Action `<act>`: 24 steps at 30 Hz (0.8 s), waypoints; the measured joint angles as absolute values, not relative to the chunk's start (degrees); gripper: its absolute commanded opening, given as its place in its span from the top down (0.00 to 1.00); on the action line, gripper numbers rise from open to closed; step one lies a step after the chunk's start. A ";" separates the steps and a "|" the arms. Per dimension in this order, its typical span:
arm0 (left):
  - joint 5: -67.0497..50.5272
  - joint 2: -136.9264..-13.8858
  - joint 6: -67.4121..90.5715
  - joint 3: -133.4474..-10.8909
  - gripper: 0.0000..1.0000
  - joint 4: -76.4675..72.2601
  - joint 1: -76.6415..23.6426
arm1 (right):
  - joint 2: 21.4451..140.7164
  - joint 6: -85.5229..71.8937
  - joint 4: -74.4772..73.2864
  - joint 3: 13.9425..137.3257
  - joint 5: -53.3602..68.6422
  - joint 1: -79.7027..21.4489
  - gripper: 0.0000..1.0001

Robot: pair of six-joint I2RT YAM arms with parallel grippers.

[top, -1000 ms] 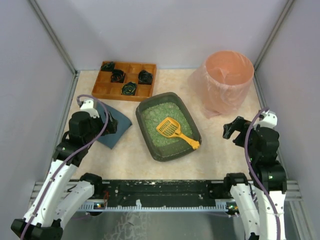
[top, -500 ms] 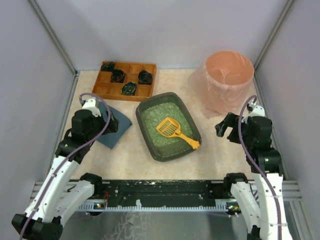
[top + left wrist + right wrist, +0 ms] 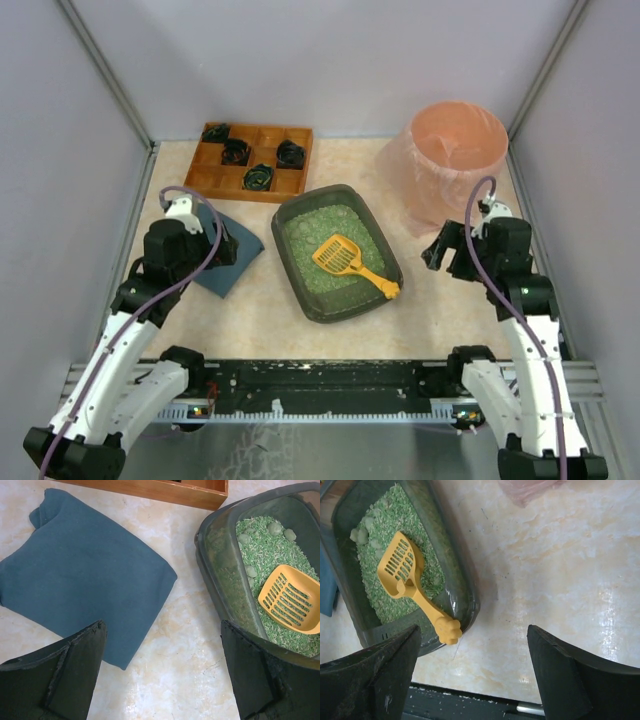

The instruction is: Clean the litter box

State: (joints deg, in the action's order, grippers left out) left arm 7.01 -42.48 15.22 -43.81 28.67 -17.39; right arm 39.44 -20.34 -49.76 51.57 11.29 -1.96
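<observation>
- In the middle of the top view, the litter box [image 3: 284, 246] sits slantwise on the table [image 3: 430, 310]. Its long side runs from upper left to lower right, and green litter covers its floor.
- A yellow scoop [image 3: 340, 257] lies on the litter. Its slotted head is near the centre of the box, and its handle reaches toward the lower right, the end resting on the rim.
- A few small rounded green clumps [image 3: 275, 528] sit in the litter at the upper right of the left wrist view, beyond the scoop's head.
- The left gripper [image 3: 162, 632] hovers left of the box, above the near edge of a folded blue cloth [image 3: 85, 575]. Its jaws are spread wide with nothing between them.
- The right gripper [image 3: 474, 632] hangs right of the box, near the handle end of the scoop but apart from it. Its jaws are also spread wide and hold nothing.
- At the upper left of the top view stands a wooden compartment tray [image 3: 230, 190], with four dark objects [image 3: 258, 177] in separate compartments.
- At the upper right stands a round pink bag-lined bin [image 3: 440, 195], near the right gripper.
</observation>
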 measured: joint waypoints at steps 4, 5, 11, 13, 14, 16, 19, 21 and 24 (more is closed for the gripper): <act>6.96 -42.24 15.42 -43.77 0.00 28.69 -17.39 | 45.01 -20.34 -50.00 52.75 12.99 -3.09 0.17; 6.81 -41.95 15.42 -43.72 0.00 28.64 -17.39 | 46.44 -20.69 -49.69 52.99 12.86 -4.40 0.17; 5.23 -40.14 15.38 -43.03 0.00 28.16 -17.39 | 53.76 -23.31 -46.81 53.04 6.13 -19.97 0.20; 5.02 -40.23 15.38 -43.03 0.00 28.18 -17.39 | 56.38 -23.83 -44.16 52.93 3.64 -23.51 0.22; 4.86 -40.27 15.38 -43.03 0.00 28.18 -17.39 | 57.67 -24.01 -42.33 52.77 2.61 -24.60 0.23; 4.64 -40.40 15.35 -43.03 0.00 28.18 -17.39 | 59.24 -24.12 -37.65 51.31 1.04 -25.32 0.25; 4.25 -40.49 15.33 -43.03 0.00 28.18 -17.39 | 60.93 -24.10 -31.42 48.75 -1.26 -25.39 0.27; 3.99 -40.51 15.27 -43.03 0.00 28.18 -17.39 | 62.76 -24.01 -28.34 48.12 -2.26 -25.41 0.28; 3.57 -40.51 15.14 -43.03 0.00 28.18 -17.39 | 65.82 -23.40 -24.29 48.05 -2.81 -25.39 0.31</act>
State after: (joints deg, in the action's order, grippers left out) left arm 3.57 -40.51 15.14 -43.03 28.18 -17.39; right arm 65.82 -23.40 -24.29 48.05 -2.81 -25.39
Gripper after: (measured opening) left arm 0.997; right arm 0.716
